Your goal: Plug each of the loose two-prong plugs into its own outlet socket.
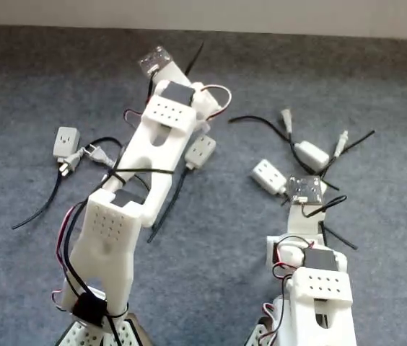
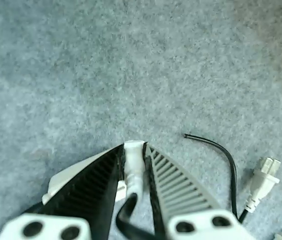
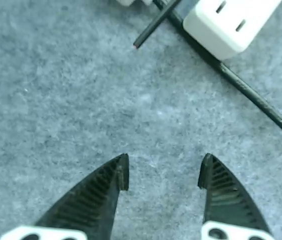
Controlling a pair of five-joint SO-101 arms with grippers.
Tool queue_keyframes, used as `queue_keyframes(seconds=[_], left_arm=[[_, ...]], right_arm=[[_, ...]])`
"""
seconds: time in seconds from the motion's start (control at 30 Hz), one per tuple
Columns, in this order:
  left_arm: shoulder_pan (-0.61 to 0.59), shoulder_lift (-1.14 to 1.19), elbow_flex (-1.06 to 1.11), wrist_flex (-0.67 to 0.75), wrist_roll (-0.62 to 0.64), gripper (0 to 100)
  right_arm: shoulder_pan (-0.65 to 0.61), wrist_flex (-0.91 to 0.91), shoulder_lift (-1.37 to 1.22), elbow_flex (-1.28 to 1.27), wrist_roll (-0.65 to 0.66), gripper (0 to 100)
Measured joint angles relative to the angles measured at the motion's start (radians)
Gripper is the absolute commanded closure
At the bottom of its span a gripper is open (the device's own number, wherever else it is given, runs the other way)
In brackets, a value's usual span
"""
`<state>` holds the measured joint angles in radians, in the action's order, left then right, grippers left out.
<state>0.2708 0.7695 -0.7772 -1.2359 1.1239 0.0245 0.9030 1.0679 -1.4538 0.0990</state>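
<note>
My left gripper (image 2: 134,150) is shut on a white two-prong plug (image 2: 133,167), whose black cord runs back between the fingers. It is held right by a white outlet at the far middle of the table, where the left arm (image 1: 162,108) ends. Another loose white plug (image 2: 263,175) lies off to one side of it. My right gripper (image 3: 163,172) is open over the carpet, with a white outlet socket (image 3: 228,22) a short way ahead of its tips. In the high view, white outlets lie at the left (image 1: 66,141), the middle (image 1: 200,150) and the right (image 1: 268,176).
A plug (image 1: 70,164) lies beside the left outlet. More plugs (image 1: 287,119) and another outlet (image 1: 312,153) sit among tangled black cords (image 1: 261,130) at the right. A thick black cord (image 3: 253,97) crosses ahead of the right gripper. Grey carpet (image 1: 377,86) covers the table.
</note>
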Motion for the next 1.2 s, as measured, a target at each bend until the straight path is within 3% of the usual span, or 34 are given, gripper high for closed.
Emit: queue_keyframes(seconds=[0.23, 0.67, 1.03, 1.2], left_arm=[[0.032, 0.002, -0.118, -0.146, 0.021, 99], [0.054, 0.002, -0.078, -0.153, 0.181, 99], [0.046, 0.002, -0.075, -0.180, 0.190, 99], [0.015, 0.002, -0.075, -0.181, 0.264, 99]], right_arm=[[0.000, 0.000, 0.000, 0.000, 0.000, 77.1], [0.000, 0.000, 0.000, 0.000, 0.000, 77.1], [0.000, 0.000, 0.000, 0.000, 0.000, 77.1], [0.000, 0.000, 0.000, 0.000, 0.000, 77.1]])
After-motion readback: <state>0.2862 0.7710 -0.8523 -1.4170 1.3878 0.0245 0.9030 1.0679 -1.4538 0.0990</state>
